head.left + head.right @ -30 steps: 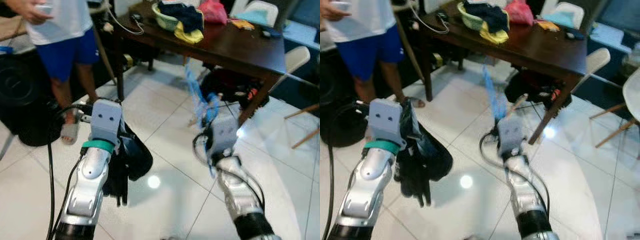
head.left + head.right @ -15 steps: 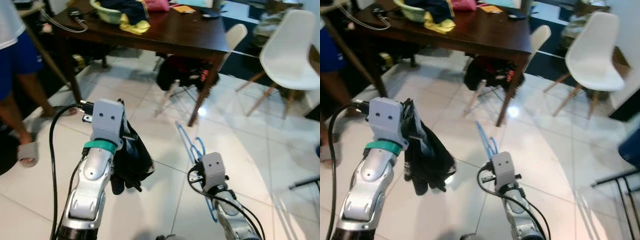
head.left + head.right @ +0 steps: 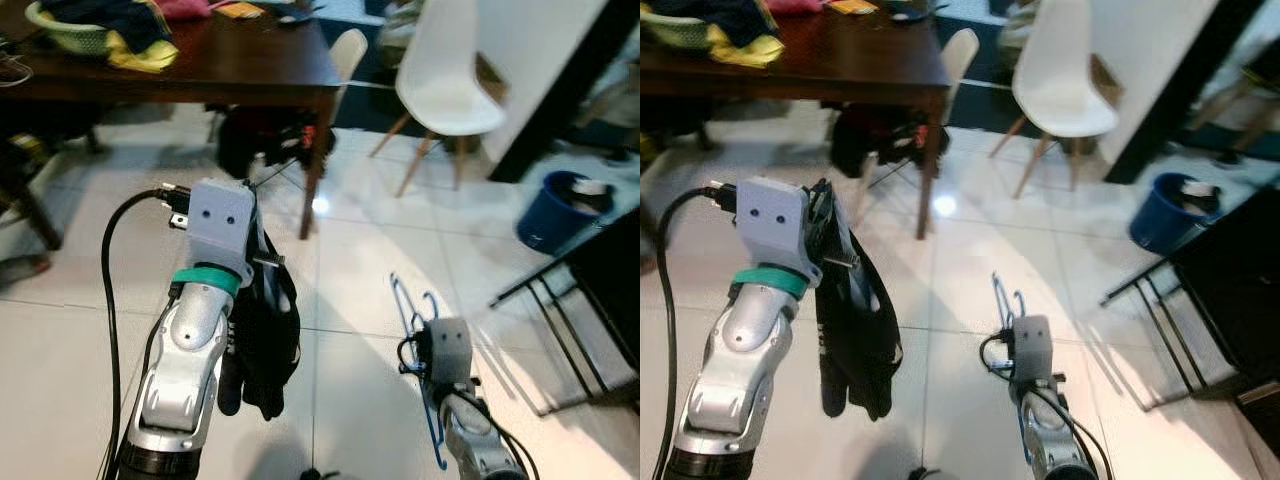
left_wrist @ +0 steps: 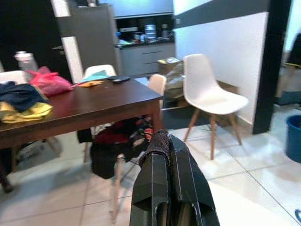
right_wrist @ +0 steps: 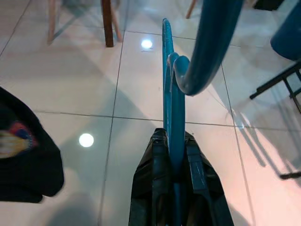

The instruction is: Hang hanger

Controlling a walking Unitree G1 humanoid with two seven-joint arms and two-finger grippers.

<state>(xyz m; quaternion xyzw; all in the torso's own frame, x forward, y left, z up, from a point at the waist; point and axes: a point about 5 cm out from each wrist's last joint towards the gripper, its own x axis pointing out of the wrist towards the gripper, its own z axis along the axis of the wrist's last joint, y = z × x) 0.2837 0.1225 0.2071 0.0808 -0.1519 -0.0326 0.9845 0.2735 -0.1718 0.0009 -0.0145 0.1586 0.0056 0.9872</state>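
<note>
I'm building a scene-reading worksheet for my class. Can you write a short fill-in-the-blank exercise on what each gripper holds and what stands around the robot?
1. The right gripper is shut on a hanger whose colour is ____.
2. The left gripper is shut on a dark ____ that hangs beside the arm.
3. The chair standing by the wall is ____ in colour.
4. The blue bucket stands on the robot's ____ side.

Missing words: blue; garment; white; right

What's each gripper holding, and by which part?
Right gripper: blue hanger, pinched on its frame below the hook. Left gripper: dark garment, clamped at its top edge.
</note>
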